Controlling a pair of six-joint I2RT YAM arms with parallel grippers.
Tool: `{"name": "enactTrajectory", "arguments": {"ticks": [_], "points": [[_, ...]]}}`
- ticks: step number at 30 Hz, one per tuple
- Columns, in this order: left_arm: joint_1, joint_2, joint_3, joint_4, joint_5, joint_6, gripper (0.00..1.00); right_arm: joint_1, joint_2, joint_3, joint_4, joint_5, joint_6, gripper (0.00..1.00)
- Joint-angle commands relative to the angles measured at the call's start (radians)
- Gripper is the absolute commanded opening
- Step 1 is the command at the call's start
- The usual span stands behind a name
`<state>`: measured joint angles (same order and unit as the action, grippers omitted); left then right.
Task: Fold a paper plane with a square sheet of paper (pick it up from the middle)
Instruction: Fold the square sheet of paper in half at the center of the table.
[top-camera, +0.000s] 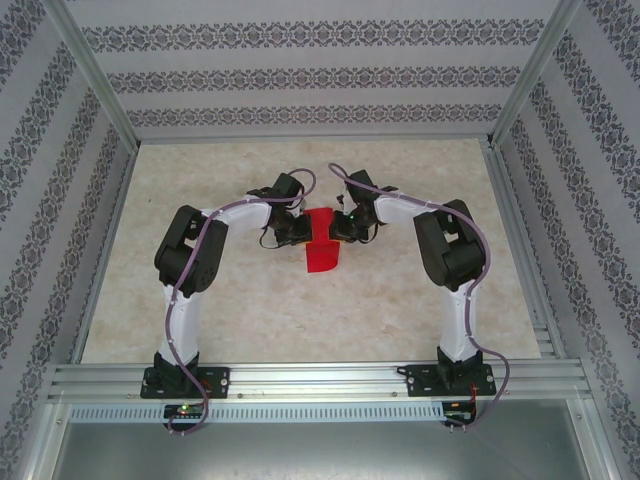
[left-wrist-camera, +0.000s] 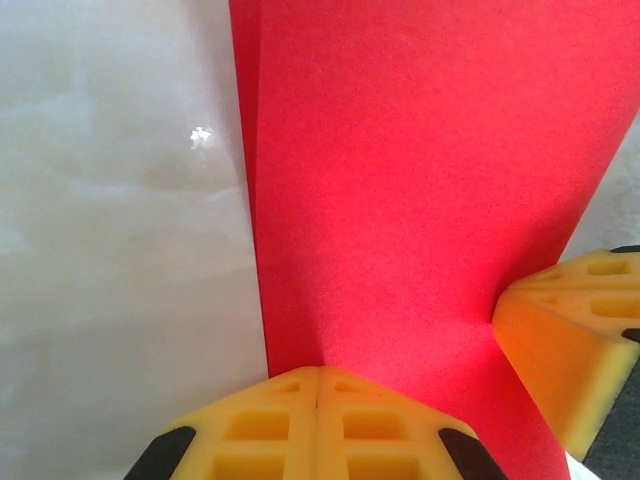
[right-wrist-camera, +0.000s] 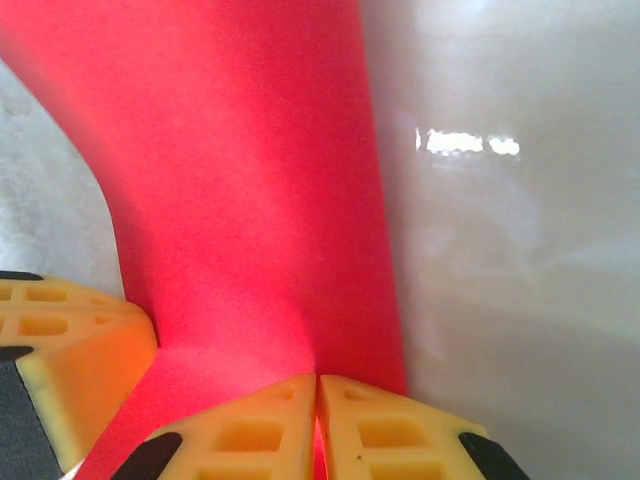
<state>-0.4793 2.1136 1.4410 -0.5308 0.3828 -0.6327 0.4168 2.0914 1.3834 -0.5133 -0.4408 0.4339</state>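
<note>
As red sheet (left-wrist-camera: 420, 200) sits between them, left fingers pinch it (tight), right fingers are still slightly open.

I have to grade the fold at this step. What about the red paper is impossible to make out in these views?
Top view: the red paper is tiny and partly covered by the left fingers and right fingers, so its creases are unreadable.
Left wrist view: the paper's corners are cut off by the frame, and its pinched edge hides between the left fingers.
Right wrist view: same cut-off, and a left finger covers the lower left.
</note>
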Motion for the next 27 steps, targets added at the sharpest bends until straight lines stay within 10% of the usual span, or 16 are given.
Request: {"name": "enactTrajectory", "arguments": {"ticks": [1, 27], "points": [[0.001, 0.078, -0.056, -0.159, -0.149, -0.001, 0.03, -0.051, -0.038, -0.050, -0.020, 0.059, -0.029, 0.12], [0.001, 0.073, -0.077, -0.146, -0.178, 0.000, 0.02, 0.010, -0.087, -0.236, 0.059, -0.051, 0.064, 0.11]]}}
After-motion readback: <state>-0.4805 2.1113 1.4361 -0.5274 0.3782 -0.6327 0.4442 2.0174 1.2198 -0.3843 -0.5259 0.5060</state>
